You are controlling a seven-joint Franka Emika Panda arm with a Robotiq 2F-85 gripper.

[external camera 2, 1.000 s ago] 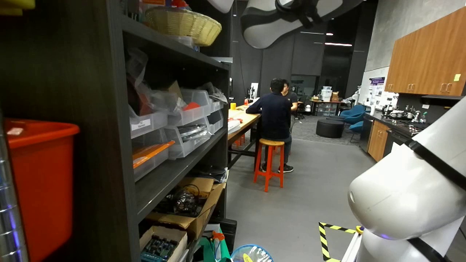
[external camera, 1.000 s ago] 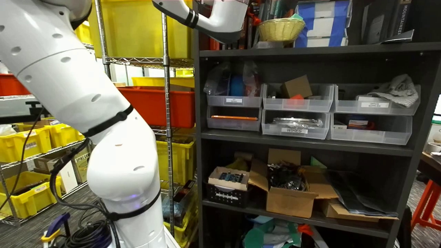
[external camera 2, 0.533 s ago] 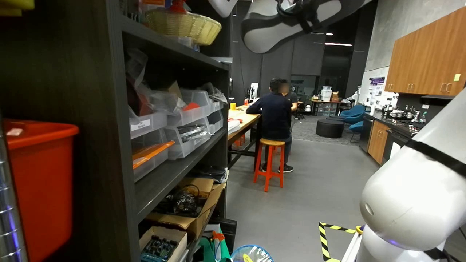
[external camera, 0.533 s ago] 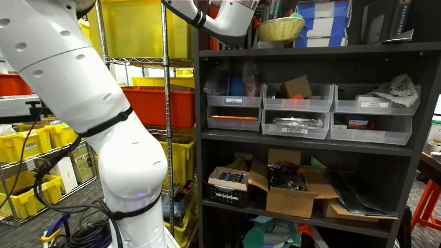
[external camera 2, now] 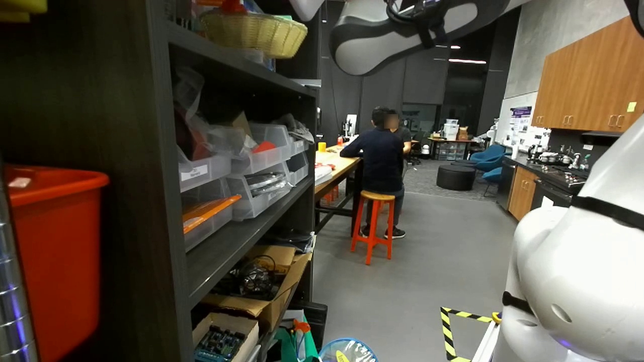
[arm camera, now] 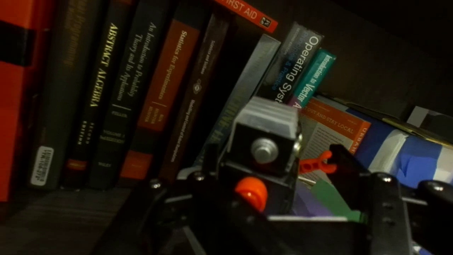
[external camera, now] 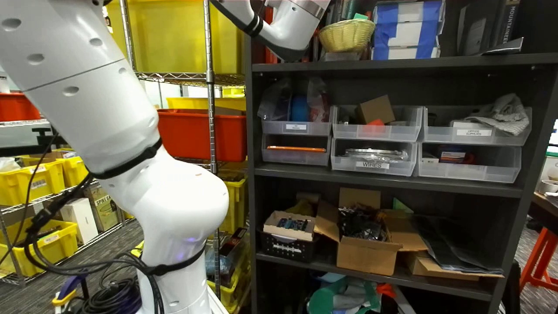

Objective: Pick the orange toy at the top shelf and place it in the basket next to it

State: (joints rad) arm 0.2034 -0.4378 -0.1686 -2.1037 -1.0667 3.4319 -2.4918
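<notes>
Pick apparently done; placing left.
A glossy orange toy [arm camera: 252, 192] is held by the black gripper [arm camera: 274, 153] near the round pale-tan wicker basket [external camera 2: 254, 34].

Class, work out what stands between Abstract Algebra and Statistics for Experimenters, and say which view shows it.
Only the Probability Theory book stands between Abstract Algebra and Statistics for Experimenters; the wrist view shows it.

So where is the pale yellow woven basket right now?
In an exterior view, the pale yellow woven basket is near the top, right of centre, up at the dark grey top shelf, just left of the blue-and-white striped box.
</notes>
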